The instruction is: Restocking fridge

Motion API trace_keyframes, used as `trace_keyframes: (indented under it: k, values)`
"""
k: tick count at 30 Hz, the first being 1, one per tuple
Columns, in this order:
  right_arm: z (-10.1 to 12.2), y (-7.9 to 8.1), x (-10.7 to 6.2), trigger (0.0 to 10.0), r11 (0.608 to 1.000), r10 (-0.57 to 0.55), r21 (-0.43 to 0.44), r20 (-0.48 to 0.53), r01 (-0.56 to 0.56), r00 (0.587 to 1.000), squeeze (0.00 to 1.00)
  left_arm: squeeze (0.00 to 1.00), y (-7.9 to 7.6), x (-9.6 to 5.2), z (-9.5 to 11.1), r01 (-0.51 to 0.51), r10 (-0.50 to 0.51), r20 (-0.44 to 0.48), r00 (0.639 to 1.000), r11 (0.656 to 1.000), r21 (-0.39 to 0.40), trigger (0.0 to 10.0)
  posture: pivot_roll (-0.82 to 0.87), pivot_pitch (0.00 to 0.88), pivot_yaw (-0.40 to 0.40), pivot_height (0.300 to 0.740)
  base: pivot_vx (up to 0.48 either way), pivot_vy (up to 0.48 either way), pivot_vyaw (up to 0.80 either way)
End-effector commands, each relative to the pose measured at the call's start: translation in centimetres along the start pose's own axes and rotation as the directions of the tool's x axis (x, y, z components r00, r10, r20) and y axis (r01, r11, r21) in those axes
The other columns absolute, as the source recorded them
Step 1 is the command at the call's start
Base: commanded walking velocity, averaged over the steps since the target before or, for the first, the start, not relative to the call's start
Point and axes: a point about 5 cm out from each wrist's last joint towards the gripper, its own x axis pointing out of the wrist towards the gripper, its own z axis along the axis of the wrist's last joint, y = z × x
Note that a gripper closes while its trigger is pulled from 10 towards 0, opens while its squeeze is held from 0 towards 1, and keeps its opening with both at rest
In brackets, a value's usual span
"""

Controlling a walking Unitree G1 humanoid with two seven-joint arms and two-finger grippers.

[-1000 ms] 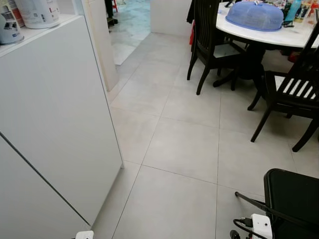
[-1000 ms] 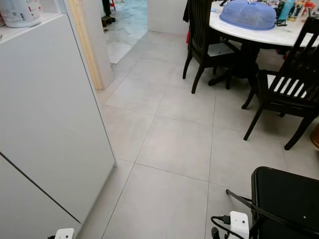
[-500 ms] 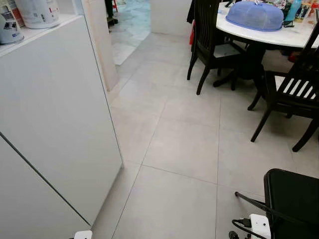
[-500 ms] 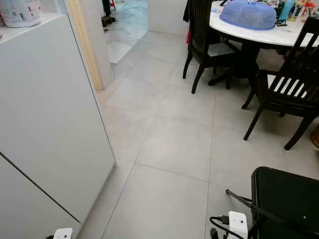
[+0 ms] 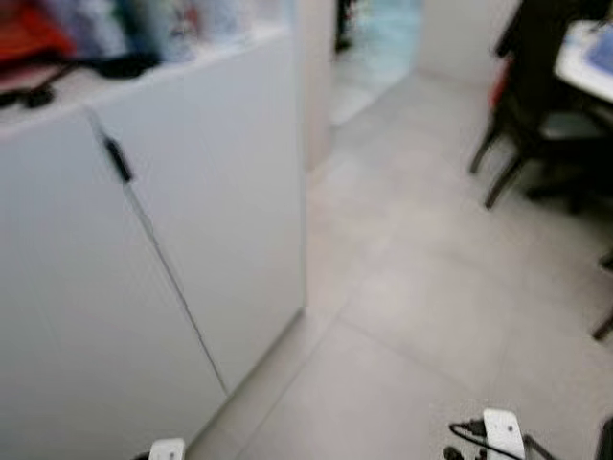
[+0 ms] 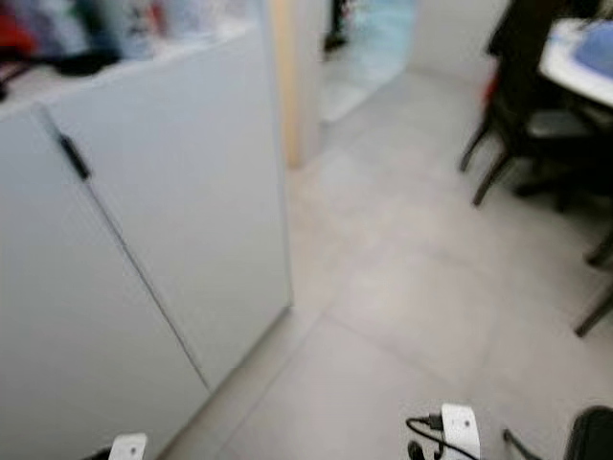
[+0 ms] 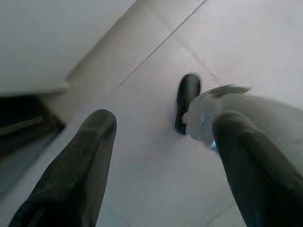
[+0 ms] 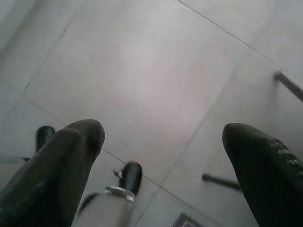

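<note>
A white cabinet (image 5: 192,240) with two doors and a small dark handle (image 5: 117,158) stands on my left; the picture is blurred. Blurred bottles and containers (image 5: 115,34) stand on its top. Both arms hang low over the tiled floor. In the left wrist view my left gripper (image 7: 163,120) is open, with nothing between its black fingers (image 7: 80,165). In the right wrist view my right gripper (image 8: 163,130) is open too, holding nothing, above pale floor tiles (image 8: 142,71). My black feet (image 8: 130,176) show beneath it.
Pale grey floor tiles (image 5: 421,307) stretch ahead and to the right. A dark dining chair (image 5: 536,86) and the edge of a white table (image 5: 589,57) stand at the far right. A doorway (image 5: 374,48) opens beyond the cabinet's end.
The whole picture has swung to the left and gone blurred, so the camera has turned. The cabinet now takes up more of the view and the table sits at the right edge.
</note>
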Motion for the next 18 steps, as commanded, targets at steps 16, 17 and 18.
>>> trace_keyframes:
  k: [16, 17, 18]
  values:
    - [-0.15, -0.03, -0.01, 10.0, 0.998, 0.001, -0.057, -0.035, -0.003, 0.999, 0.00, 0.00, 0.12, 0.01, -0.03, -0.008, 0.008, -0.020, 1.000, 1.000, -0.005, 10.0, 0.01, 0.000, -0.028, 0.740, 0.000, 0.000, 0.80]
    - [-0.16, -0.05, -0.01, 10.0, 0.999, -0.004, -0.049, -0.033, 0.002, 0.999, 0.00, 0.00, 0.13, 0.01, -0.03, -0.009, 0.009, -0.020, 1.000, 1.000, -0.004, 10.0, 0.01, 0.000, -0.028, 0.740, 0.000, 0.000, 0.80]
    - [-0.15, -0.05, 0.00, 10.0, 0.999, -0.004, -0.049, -0.033, 0.002, 0.999, 0.00, 0.00, 0.13, 0.02, -0.01, -0.010, 0.010, -0.020, 1.000, 1.000, -0.004, 10.0, 0.01, 0.000, -0.029, 0.740, 0.000, 0.000, 0.80]
